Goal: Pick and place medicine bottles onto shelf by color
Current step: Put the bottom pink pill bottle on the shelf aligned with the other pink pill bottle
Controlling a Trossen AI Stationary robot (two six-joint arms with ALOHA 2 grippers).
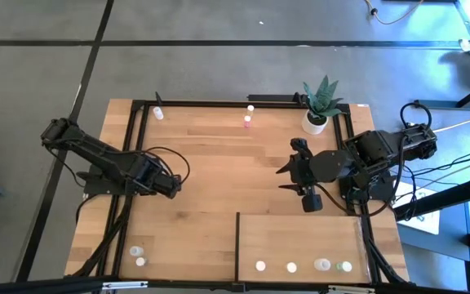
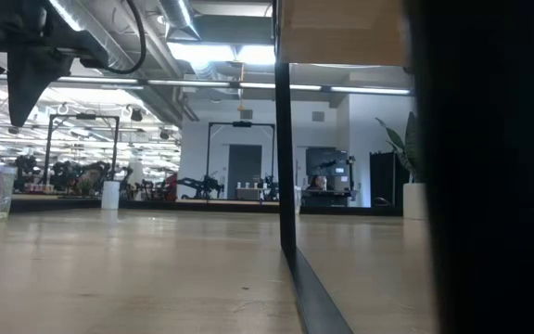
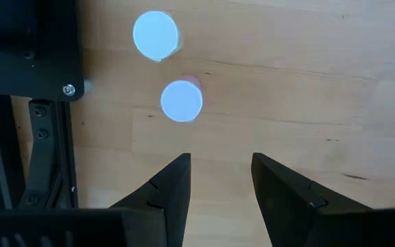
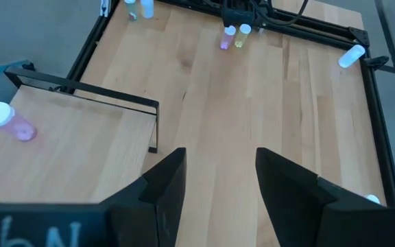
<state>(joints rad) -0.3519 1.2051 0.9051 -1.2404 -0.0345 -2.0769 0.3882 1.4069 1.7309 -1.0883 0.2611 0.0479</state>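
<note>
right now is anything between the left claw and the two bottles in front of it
No. In the left wrist view, only bare tabletop lies between the open left claw and the nearer bottle; the second bottle stands just beyond it.

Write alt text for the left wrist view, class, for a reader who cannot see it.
The left gripper hovers open and empty above the planked wooden tabletop, its two dark fingers apart. Just beyond them stand two small round medicine bottles with white caps, one nearer the fingers and one farther off. A black metal frame runs along one side.
</note>
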